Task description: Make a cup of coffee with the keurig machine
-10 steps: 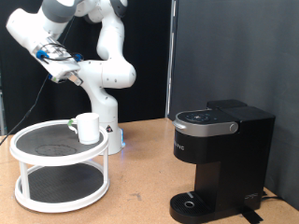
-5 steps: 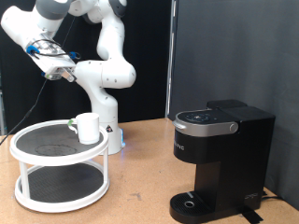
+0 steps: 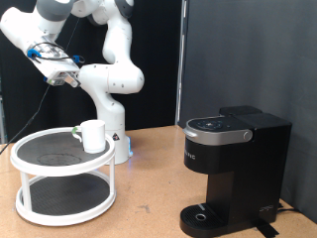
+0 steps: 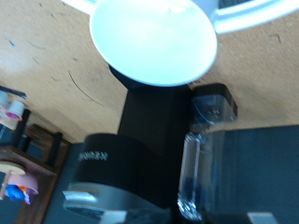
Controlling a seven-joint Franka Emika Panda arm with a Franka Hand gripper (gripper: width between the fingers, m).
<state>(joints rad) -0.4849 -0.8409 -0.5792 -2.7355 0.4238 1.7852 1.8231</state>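
Observation:
The white cup (image 3: 93,135) stands upright on the top shelf of a white round two-tier stand (image 3: 61,184) at the exterior view's left. The black keurig machine (image 3: 234,169) stands at the right with its lid down, and its round drip tray (image 3: 203,215) is bare. My gripper (image 3: 61,71) hangs high at the upper left, well above the cup and far from the machine, and nothing shows between its fingers. The wrist view shows the keurig machine (image 4: 140,154) from afar, and the fingertips show at the bottom edge there.
Nothing sits beside the cup on the top shelf. The robot's white base (image 3: 117,139) stands just behind the stand. A blurred white round surface (image 4: 154,37) fills part of the wrist view. The wooden table (image 3: 149,188) lies between stand and machine.
The arm swung the gripper a little to the exterior view's left and upward and is still moving. The cup and machine have not moved.

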